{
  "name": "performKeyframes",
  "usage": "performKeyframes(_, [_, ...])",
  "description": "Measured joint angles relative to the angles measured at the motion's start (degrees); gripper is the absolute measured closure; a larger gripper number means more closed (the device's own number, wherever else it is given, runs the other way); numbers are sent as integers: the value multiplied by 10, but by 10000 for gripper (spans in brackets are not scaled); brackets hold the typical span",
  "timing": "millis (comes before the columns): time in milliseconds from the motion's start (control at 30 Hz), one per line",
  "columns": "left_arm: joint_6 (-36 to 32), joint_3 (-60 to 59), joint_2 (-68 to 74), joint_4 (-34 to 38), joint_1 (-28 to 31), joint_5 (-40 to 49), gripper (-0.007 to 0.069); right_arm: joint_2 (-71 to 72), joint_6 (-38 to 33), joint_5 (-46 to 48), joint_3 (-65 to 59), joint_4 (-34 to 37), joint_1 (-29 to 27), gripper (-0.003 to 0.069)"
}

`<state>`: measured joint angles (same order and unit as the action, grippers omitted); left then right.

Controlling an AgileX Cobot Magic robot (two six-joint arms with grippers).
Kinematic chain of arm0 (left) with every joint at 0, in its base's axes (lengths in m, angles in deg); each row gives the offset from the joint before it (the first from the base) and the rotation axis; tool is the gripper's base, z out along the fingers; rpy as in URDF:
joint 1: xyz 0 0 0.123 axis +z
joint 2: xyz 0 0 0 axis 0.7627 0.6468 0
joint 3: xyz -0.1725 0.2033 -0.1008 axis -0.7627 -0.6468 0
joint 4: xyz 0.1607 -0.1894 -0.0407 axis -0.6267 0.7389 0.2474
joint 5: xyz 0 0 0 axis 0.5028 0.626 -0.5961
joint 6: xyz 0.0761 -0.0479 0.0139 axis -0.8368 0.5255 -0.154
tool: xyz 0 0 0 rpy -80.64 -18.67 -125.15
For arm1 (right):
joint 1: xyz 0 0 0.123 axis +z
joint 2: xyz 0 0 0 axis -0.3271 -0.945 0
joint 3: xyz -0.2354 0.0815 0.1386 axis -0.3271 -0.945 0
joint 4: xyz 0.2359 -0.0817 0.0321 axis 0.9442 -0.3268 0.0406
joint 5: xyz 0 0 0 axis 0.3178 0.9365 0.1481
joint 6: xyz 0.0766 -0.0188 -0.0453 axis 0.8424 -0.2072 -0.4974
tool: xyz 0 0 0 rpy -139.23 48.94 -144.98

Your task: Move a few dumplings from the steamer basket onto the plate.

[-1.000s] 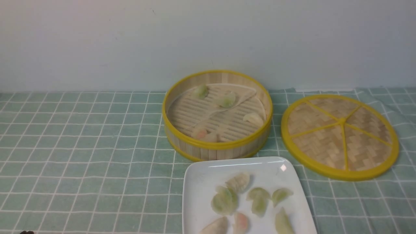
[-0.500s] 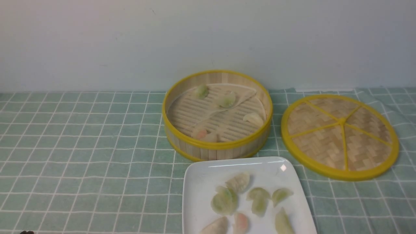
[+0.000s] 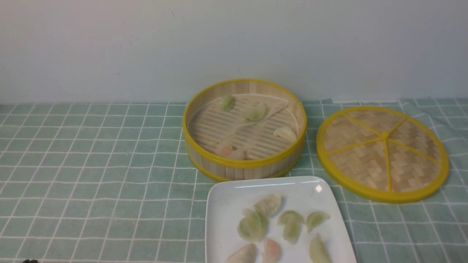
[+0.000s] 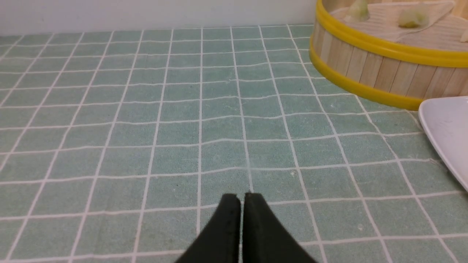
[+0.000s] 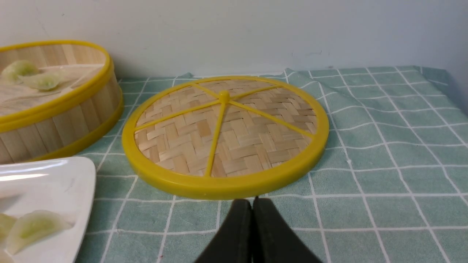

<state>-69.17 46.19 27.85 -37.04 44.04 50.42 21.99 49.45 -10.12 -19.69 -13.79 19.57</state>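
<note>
Above the green checked tablecloth, the left gripper hangs with its black jaws pressed together, grasping nothing; the right gripper is likewise clenched and empty, just short of the flat woven bamboo lid with yellow rim and spokes. Beside that lid, toward the robot's left, stands the round bamboo steamer basket with yellow rims — four small pleated dumplings lie on its slatted floor and pale paper liner, apart from one another. Nearer the robot, just in front of the basket, sits the glossy white square plate, carrying seven more dumplings, mostly greenish, one pink — its near edge is cut off by the front view.
</note>
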Motion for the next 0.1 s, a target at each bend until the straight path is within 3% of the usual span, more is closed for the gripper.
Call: performKeyframes(100, [0, 0, 0, 0, 0, 0, 631, 0, 0, 0, 0, 0, 0, 673])
